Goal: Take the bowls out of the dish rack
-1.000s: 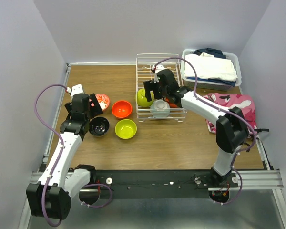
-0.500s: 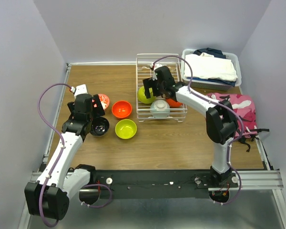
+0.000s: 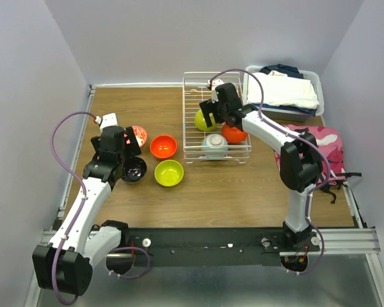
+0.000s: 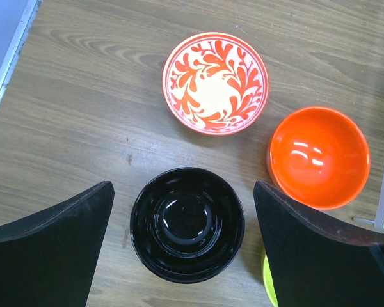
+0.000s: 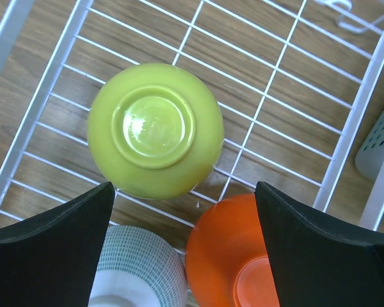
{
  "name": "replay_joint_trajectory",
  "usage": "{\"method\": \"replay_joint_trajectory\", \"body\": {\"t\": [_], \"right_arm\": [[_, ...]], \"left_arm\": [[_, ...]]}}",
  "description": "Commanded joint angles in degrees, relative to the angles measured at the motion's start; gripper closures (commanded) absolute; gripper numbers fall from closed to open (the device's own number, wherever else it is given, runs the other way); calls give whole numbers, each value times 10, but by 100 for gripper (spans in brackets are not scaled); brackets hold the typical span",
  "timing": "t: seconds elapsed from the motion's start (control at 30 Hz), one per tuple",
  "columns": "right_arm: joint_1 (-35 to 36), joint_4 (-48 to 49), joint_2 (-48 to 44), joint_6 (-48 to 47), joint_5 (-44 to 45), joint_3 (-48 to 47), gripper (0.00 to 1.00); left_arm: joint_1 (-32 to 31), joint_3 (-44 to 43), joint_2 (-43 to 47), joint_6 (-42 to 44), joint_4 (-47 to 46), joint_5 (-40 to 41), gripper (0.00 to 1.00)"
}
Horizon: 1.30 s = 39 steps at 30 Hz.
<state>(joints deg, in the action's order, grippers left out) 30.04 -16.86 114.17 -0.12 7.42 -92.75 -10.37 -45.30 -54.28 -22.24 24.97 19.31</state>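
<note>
Wooden table (image 3: 243,185) under white wire dish rack (image 3: 195,89), upturned glossy lime-green bowl (image 5: 153,128) inside; left claw (image 4: 182,192) and right claw (image 5: 184,188) spread.

Three bowls lay upside down in the white wire rack (image 3: 193,93). The green bowl (image 5: 155,128) was just ahead of the right gripper (image 5: 184,187), with the orange bowl (image 5: 233,262) and pale bowl (image 5: 141,272) between its fingers. Outside the rack, upright, the dark bowl (image 4: 187,224) sat between the left gripper's (image 4: 182,185) fingers. The patterned bowl (image 4: 216,83) was ahead of it, the second orange bowl (image 4: 319,157) ahead to the right, and the second green bowl (image 3: 169,173) by its right finger.
</note>
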Motion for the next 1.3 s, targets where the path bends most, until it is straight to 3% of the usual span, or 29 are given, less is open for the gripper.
{"method": "replay_joint_trajectory", "body": {"t": [0.0,0.33,0.87,1.27], "right_arm": [[33,-21,-25,-119,39,-17,2],[91,-13,49,-232,166,-67,2],[105,18,116,-346,180,-55,0],[106,58,154,-365,211,-14,0]], "left_arm": [[-4,7,10,5,-4,8,1],[-4,7,14,6,-4,10,1],[-6,9,14,8,-7,4,1],[-6,10,11,7,-9,-5,1]]}}
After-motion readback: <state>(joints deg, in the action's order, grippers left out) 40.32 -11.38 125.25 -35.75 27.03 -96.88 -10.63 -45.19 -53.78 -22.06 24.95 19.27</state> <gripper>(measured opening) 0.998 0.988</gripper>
